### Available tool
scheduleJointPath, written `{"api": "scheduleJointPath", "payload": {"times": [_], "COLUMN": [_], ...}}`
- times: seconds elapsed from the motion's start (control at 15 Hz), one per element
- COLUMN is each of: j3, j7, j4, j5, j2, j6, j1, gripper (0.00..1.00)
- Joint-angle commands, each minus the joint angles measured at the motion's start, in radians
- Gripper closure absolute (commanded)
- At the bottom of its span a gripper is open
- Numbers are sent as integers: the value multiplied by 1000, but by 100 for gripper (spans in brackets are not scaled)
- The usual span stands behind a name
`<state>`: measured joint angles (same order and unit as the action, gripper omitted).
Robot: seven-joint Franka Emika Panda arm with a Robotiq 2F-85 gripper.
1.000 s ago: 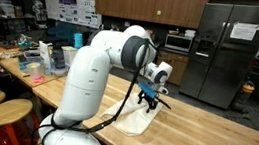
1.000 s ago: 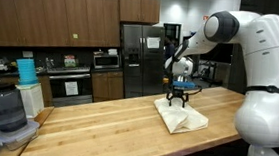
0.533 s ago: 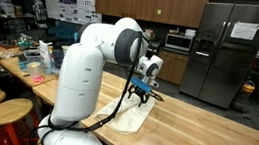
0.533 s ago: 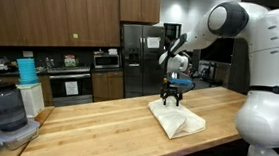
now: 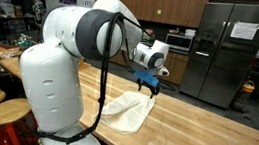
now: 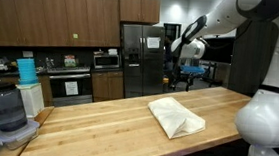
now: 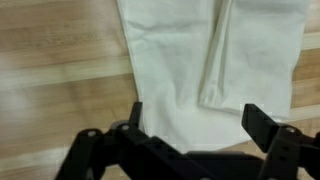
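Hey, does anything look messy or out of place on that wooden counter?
Only the white cloth: its fold is uneven and creased, one flap lying askew. Nothing spilled or damaged; the open gripper hangs above it, empty.

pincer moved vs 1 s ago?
Yes. The pincer has risen away from the white cloth and hangs open above it, higher against the room behind.

My wrist view is soft and slightly smeared. The cloth (image 7: 215,60) reads bright, almost washed out, and my gripper (image 7: 192,116) is a dark, unfocused shape along the bottom. In both exterior views, light falls evenly from overhead. The table (image 6: 96,125) has a mild sheen, the fridge (image 5: 228,50) reflects dully, and the cabinets (image 6: 44,20) sit dim. Shadows are faint.
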<state>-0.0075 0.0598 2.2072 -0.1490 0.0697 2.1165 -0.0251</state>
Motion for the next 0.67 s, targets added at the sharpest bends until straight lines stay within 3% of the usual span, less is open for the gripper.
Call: {"api": "scheduleJointPath", "payload": {"times": [0.0, 0.33, 0.4, 0.6], "j3": [-29, -57, -46, -53], "j7": [-26, 104, 49, 77], "j4": [28, 19, 18, 18], "j5": [34, -29, -2, -11], "j2": [14, -18, -16, -22], "j6": [53, 54, 43, 45], "j1": [-21, -30, -23, -25], "gripper": [0, 0, 0, 0]}}
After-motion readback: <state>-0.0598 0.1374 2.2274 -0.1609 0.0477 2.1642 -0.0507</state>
